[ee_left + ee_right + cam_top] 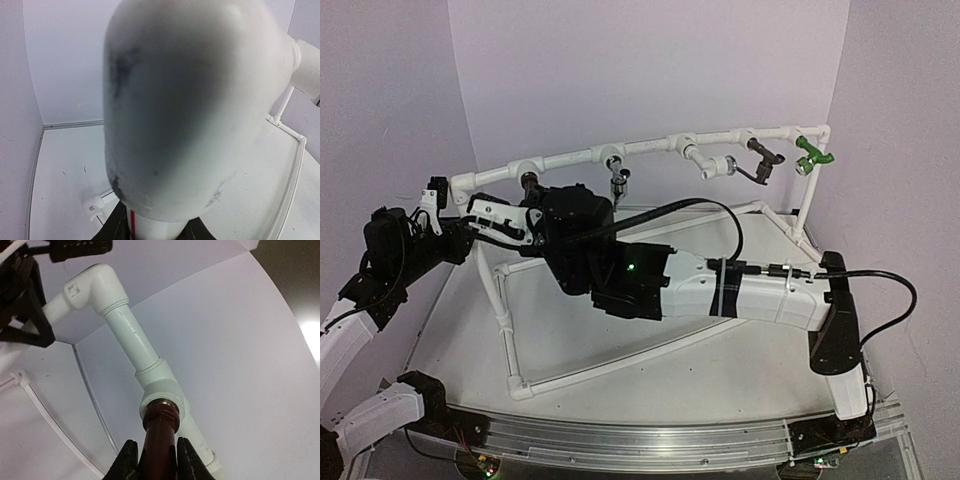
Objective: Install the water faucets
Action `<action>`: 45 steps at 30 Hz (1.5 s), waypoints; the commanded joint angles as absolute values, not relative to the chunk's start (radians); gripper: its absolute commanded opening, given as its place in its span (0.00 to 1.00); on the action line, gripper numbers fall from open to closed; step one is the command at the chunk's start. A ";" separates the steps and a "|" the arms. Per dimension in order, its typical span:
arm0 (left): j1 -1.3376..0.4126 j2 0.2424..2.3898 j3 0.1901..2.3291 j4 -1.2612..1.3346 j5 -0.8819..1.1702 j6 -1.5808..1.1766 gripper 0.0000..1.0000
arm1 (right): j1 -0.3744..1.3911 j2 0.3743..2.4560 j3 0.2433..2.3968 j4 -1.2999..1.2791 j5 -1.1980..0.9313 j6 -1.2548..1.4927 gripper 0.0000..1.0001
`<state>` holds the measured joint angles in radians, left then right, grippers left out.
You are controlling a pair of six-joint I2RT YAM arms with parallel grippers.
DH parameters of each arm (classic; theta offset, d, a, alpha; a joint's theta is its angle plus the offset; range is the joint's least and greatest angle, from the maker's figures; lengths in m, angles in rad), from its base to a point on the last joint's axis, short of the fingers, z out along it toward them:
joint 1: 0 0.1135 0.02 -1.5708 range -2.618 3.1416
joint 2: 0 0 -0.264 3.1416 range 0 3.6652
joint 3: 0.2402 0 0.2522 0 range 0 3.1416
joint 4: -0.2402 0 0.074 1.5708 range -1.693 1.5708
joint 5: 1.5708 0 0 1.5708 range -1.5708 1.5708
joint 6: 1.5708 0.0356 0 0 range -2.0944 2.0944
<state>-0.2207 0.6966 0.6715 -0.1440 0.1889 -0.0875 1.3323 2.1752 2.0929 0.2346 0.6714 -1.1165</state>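
Note:
A dark brown faucet (160, 427) has its threaded end in a tee fitting (159, 387) of the white PVC pipe frame (650, 148). My right gripper (156, 446) is shut on that faucet's body from below, seen from above at the frame's left part (529, 203). My left gripper (437, 193) is shut on the frame's left end, whose pipe (195, 100) fills the left wrist view. Further right along the top rail hang a chrome lever faucet (617, 181), a white faucet (716, 166), a dark bronze faucet (763, 157) and a green faucet (811, 155).
The frame's lower rails (610, 365) run across the white table (740, 370). The right arm (760, 295) stretches from the near right across the frame to the left. Purple walls close in on three sides. An elbow fitting (95, 287) caps the rail's left end.

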 commanded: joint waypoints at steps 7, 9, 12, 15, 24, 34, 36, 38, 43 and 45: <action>-0.251 0.710 0.672 -0.289 0.328 -0.185 0.01 | 1.300 2.161 2.045 0.593 0.707 0.044 0.00; -0.250 0.710 0.671 -0.289 0.325 -0.186 0.01 | 1.297 2.152 2.014 0.618 0.707 0.183 0.00; -0.251 0.712 0.673 -0.290 0.321 -0.186 0.01 | 1.296 2.152 1.995 0.642 0.702 0.301 0.00; -0.252 0.716 0.673 -0.289 0.316 -0.186 0.01 | 1.296 2.153 1.989 0.662 0.662 0.333 0.00; -0.250 0.718 0.675 -0.290 0.290 -0.190 0.01 | 1.313 2.012 1.771 0.669 0.520 0.162 0.63; -0.250 0.718 0.673 -0.289 0.291 -0.186 0.01 | 1.386 1.783 1.547 0.523 0.322 -0.118 0.93; -0.249 0.718 0.674 -0.290 0.295 -0.186 0.01 | 1.399 1.746 1.543 0.416 0.244 -0.243 0.94; -0.250 0.719 0.675 -0.290 0.298 -0.186 0.01 | 1.403 1.718 1.553 0.294 0.186 -0.393 0.96; -0.249 0.718 0.673 -0.290 0.306 -0.186 0.01 | 1.424 1.692 1.585 0.072 0.280 -0.922 0.98; -0.249 0.716 0.673 -0.290 0.309 -0.186 0.01 | 1.425 1.706 1.589 0.057 0.348 -1.133 0.98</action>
<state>-0.2329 0.6945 0.6750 -0.1660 0.2138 -0.0746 1.4235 1.7122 1.5551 0.2173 0.2622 -0.6035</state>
